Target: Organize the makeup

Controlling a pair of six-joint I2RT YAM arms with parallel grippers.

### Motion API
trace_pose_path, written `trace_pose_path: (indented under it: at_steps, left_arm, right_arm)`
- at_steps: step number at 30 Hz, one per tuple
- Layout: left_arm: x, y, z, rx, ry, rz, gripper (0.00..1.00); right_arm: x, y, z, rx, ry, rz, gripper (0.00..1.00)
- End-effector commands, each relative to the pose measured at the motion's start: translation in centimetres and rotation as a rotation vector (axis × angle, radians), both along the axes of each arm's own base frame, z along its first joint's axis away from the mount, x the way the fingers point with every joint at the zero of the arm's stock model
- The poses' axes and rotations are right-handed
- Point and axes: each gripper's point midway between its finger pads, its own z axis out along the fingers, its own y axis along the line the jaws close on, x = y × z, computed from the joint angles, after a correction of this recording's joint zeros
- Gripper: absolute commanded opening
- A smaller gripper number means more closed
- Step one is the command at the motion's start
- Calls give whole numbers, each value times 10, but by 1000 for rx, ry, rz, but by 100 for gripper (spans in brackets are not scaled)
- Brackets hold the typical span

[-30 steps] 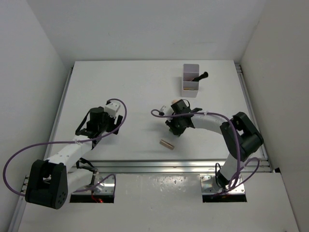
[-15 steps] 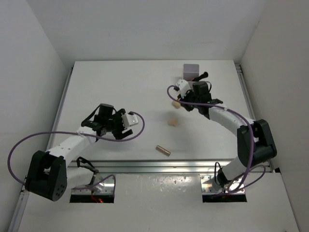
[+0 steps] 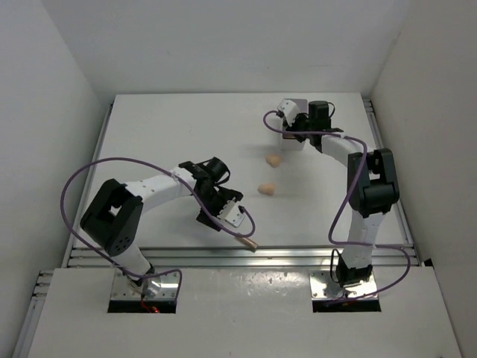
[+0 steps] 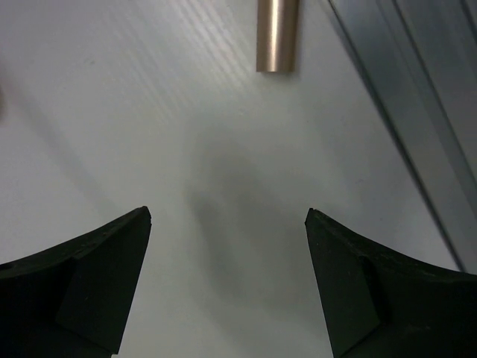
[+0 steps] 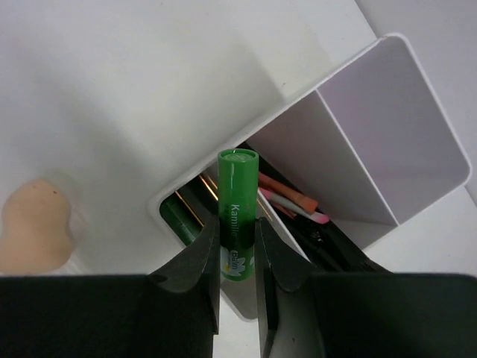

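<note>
Bright even light, soft shadows, sharp

A white bench (image 3: 164, 134) sits boxed in by plain white walls (image 3: 223, 45) on three sides — left, far and right. Aluminium rails (image 3: 298, 257) run along its near edge — the light is even and soft.

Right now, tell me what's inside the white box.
Near compartment of the white box: a dark green stick, dark gold-trimmed sticks. Middle compartment: pink and orange pencils, black brushes. Far compartment: nothing visible. The green tube in the right gripper hides part of the near one.
</note>
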Motion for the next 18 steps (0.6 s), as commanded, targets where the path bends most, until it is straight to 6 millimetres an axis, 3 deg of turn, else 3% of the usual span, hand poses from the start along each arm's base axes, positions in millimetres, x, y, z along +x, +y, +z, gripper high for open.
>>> trace_pose_path:
  at_steps: [1,3,4,5,8,12,13,15,18]
  left_arm:
    - [-14,-1,1,25,46,-66,92]
    - [-17,-7,1,36,53,-65,92]
    - [-16,-4,-4,55,54,-62,93]
    - [-18,-9,-6,61,64,-65,94]
    - [-21,-14,-6,71,56,-86,94]
    - [-26,-22,-5,79,49,-119,94]
    - [-26,-19,-6,93,45,-126,94]
    - [-32,-17,-7,129,35,-162,94]
    - [-37,-9,-9,173,42,-178,94]
  right_arm:
    - [8,6,17,18,-67,90,0]
    - [5,-1,5,2,-43,75,12]
    - [5,-3,3,-3,-40,65,39]
    - [4,-5,2,-1,-37,61,50]
    - [4,-6,5,-4,-49,48,60]
    - [-1,-11,22,42,-50,-27,67]
    - [-3,-11,34,52,-67,-39,69]
    - [-15,-10,62,96,-91,-74,74]
    - [-56,0,53,94,-18,-93,77]
